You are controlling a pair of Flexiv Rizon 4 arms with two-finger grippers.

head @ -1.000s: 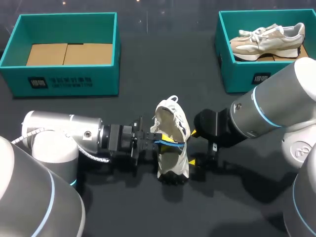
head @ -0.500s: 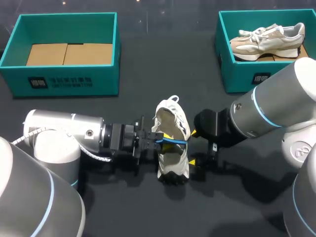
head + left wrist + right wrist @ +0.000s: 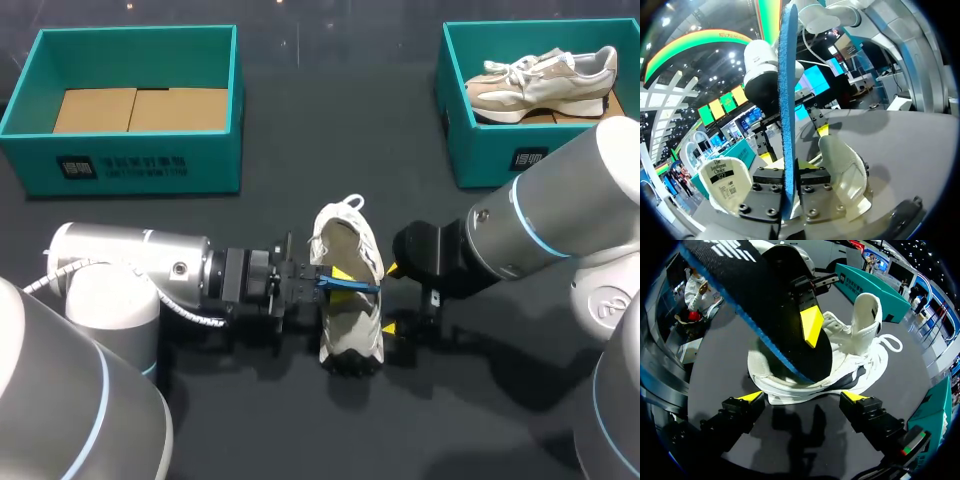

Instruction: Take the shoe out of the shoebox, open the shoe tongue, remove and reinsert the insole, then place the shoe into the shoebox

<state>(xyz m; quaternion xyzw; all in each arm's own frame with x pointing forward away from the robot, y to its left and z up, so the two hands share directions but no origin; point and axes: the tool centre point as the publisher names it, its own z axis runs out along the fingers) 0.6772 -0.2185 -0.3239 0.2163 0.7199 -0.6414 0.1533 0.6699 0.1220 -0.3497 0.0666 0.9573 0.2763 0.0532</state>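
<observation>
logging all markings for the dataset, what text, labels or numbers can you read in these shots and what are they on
Left shoebox, front wall: white logo and a line of characters, too small to read.
Right shoebox, front wall: white logo, partly hidden, unreadable.
Shoe tongue: label with printed lines and a dark bar reading 327.
Insole: white marks, cut off, unreadable.

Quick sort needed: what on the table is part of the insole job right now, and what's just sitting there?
In the job: white lace-up sneaker; blue-edged black foam insole, gripped by the left end effector; right end effector, open by the sneaker's sole; empty teal cardboard shoebox at left, probably its home.
Lying about: second teal shoebox at right; beige-and-white sneaker inside it.
</observation>
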